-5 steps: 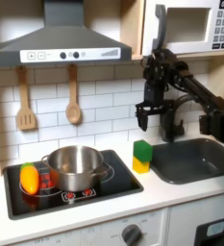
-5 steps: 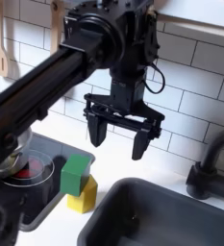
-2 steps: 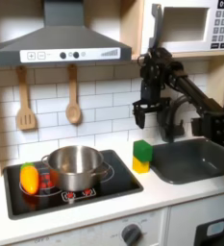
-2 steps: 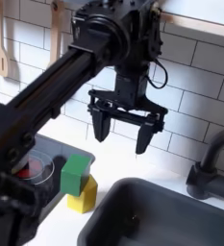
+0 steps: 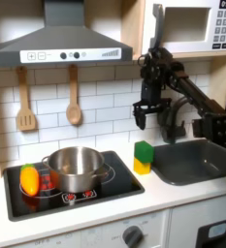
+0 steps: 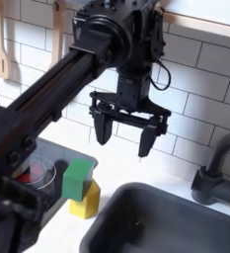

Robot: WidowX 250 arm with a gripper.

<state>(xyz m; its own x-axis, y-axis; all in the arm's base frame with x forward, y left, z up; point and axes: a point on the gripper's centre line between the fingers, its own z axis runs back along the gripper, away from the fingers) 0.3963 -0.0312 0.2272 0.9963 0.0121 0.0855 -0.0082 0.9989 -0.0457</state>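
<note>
My gripper (image 5: 141, 123) hangs open in the air in front of the tiled wall, with nothing between its fingers. In the second exterior view the gripper (image 6: 124, 139) points down with its two black fingers (image 6: 103, 132) spread wide. Below it and slightly to the second exterior view's left stands a green block (image 6: 78, 177) on a yellow block (image 6: 86, 205). The same green and yellow block (image 5: 144, 156) rests on the counter between the stove and the sink, well under the gripper and apart from it.
A steel pot (image 5: 76, 168) and an orange piece (image 5: 29, 179) sit on the black stove (image 5: 114, 186). The grey sink (image 5: 197, 161) with its dark faucet (image 6: 214, 178) lies to the first exterior view's right. A spatula (image 5: 25, 102) and spoon (image 5: 74, 97) hang on the wall.
The gripper has moved slightly sideways, staying open and empty. The blocks and pot have not moved.
</note>
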